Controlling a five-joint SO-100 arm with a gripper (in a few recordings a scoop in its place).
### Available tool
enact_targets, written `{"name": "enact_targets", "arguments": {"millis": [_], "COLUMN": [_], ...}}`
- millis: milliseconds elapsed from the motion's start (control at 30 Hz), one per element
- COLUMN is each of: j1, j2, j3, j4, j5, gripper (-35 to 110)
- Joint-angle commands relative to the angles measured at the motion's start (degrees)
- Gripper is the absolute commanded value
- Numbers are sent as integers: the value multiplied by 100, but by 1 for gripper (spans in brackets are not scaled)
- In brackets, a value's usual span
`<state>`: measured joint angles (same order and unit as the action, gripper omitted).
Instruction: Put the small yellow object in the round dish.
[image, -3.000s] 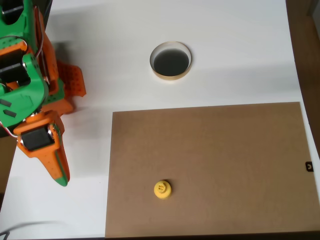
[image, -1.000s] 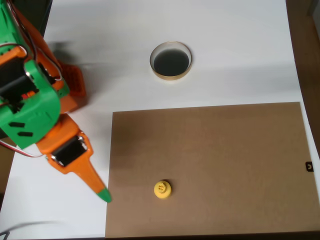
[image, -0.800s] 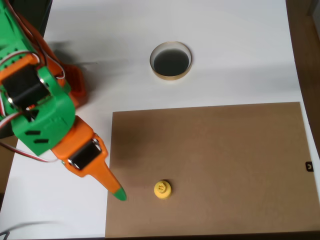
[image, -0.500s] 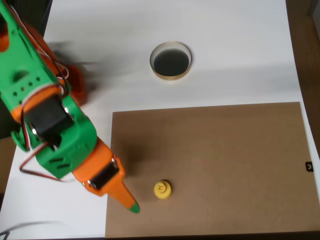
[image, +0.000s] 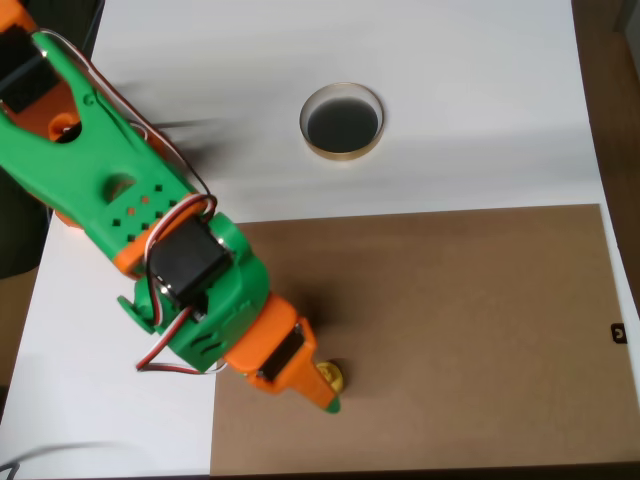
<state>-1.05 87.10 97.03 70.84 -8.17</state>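
Lower centre of the overhead view: the claw (image: 325, 398), its state impossible to tell, covers about half of the small yellow object (image: 333, 376). The round dish (image: 342, 120) sits upper centre.

Seen from overhead, the green and orange arm (image: 150, 230) has swung from the left edge of the white desk (image: 470, 120) out over the brown board (image: 450, 330). Its claw (image: 322, 392), three seconds ago well left of the board, has travelled right and now sits over the small yellow object (image: 333, 376), covering part of it. About half of the yellow shows at the claw's right side.
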Motion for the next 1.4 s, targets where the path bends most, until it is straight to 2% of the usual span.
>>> {"name": "enact_targets", "arguments": {"millis": [0, 533, 1233, 1367], "j1": [-396, -360, -308, -299], "j2": [70, -888, -1485, -1591], "j3": [-439, -844, -1512, -1600], "j4": [53, -237, -229, -255], "j5": [0, -53, 44, 97], "gripper": [30, 27, 14, 6]}}
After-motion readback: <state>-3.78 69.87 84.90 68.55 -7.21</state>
